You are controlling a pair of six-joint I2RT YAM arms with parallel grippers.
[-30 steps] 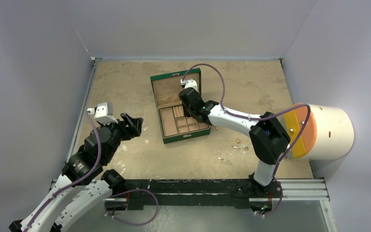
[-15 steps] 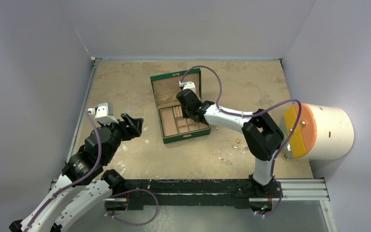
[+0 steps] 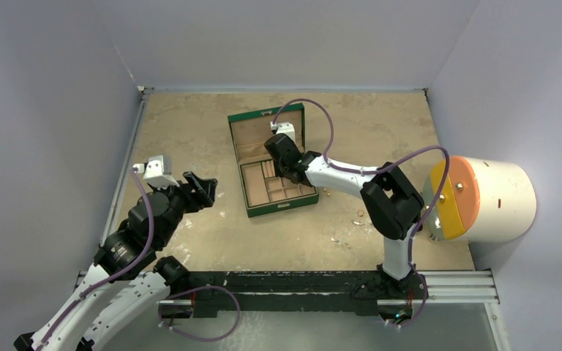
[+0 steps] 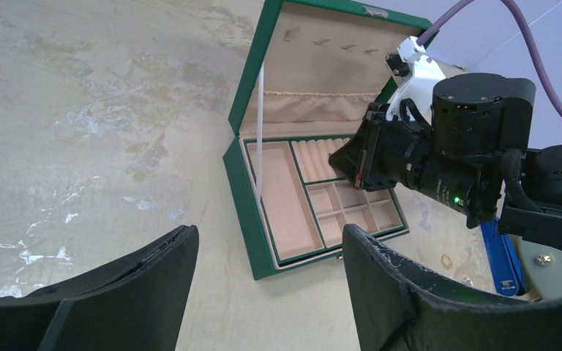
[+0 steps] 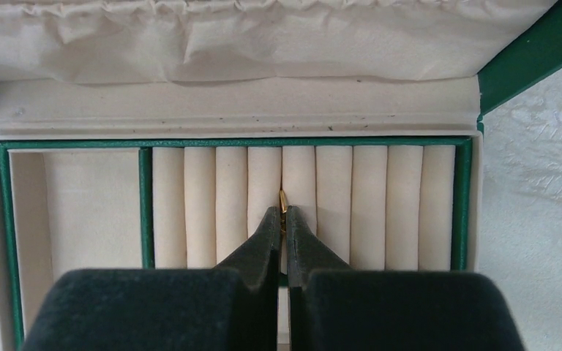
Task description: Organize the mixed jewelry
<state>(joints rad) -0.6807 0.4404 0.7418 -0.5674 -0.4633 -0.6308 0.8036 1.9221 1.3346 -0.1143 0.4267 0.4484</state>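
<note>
The green jewelry box [image 3: 235, 150] lies open mid-table; it also shows in the left wrist view [image 4: 240, 172] and the right wrist view [image 5: 507, 51]. My right gripper [image 5: 282, 213] is shut on a small gold ring [image 5: 282, 199], edge-on, its tip at the slot between two cream ring rolls [image 5: 331, 197]. In the top view the right gripper [image 3: 284, 162] hangs over the box's ring-roll section. Loose tiny gold and silver pieces [image 3: 361, 214] lie on the table right of the box; one gold ring [image 4: 446, 259] shows in the left wrist view. My left gripper [image 4: 267, 256] is open and empty, left of the box.
A white cylinder with an orange face [image 3: 486, 199] stands at the right edge. A blue clip-like tool [image 4: 500, 252] lies right of the box. Grey walls enclose the table on three sides. The box's other compartments [image 4: 358, 216] look bare.
My right arm has reached a little further left and back over the box's ring rolls. The left arm has not moved.
</note>
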